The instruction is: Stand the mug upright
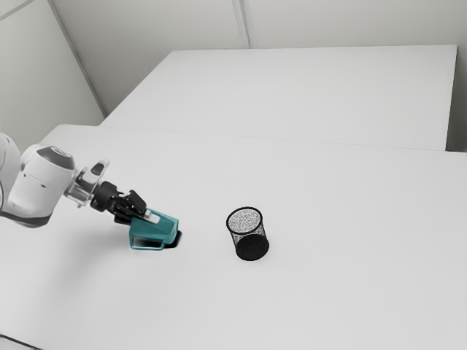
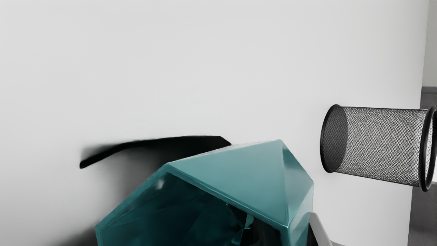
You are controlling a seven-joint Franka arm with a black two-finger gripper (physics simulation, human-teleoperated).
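Note:
In the exterior view, the black gripper [image 1: 148, 216] holds the teal faceted mug [image 1: 166, 227] at the mug's upper side. The mug is tilted, with a thin teal loop along its lower edge. Seen from the wrist, the gripper [image 2: 288, 234] is shut on the mug [image 2: 232, 177]: one dark finger reaches inside the open mouth and the other lies against the outer wall. Part of the mug is cut off by the picture's edge. A dark shadow lies on the table beside it; whether the mug touches the table I cannot tell.
A black mesh cup [image 1: 248, 235] stands upright on the white table [image 1: 328, 292], toward the exterior view's right of the mug; the same mesh cup [image 2: 379, 145] stands apart from the mug in the wrist view. Another white surface [image 1: 306, 95] lies behind the table.

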